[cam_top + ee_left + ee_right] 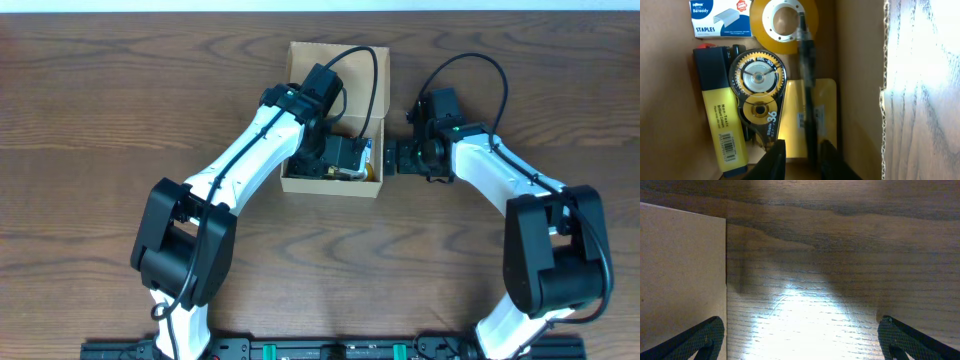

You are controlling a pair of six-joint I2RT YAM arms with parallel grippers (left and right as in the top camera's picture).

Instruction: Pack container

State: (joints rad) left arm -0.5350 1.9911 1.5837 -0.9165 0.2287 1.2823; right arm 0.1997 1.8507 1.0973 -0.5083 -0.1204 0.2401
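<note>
Near the middle of a dark wooden table [100, 120] sits the container [330, 187], a tan cardboard box, open at the top. Seen from the left wrist camera, a white box of staples [720, 19] lies along the container's left side, with a yellow highlighter [722, 125] with a black cap below it. Beside the highlighter, toward the container's middle, lies a clear correction tape dispenser [760, 97], with a roll of clear tape [785, 22] above it. Next comes a black pen [807, 75], lying lengthwise over a flat yellow item [826, 110] close to the container's right wall. The left gripper [803, 159] reaches down inside the container. Its jaws are parted a little, and the pen's lower end lies between them with a sliver of space on one side (not clamped, as far as the view shows). Just outside the container's right wall, the right gripper [398, 157] hovers low over the table, jaws spread wide, holding nothing.
</note>
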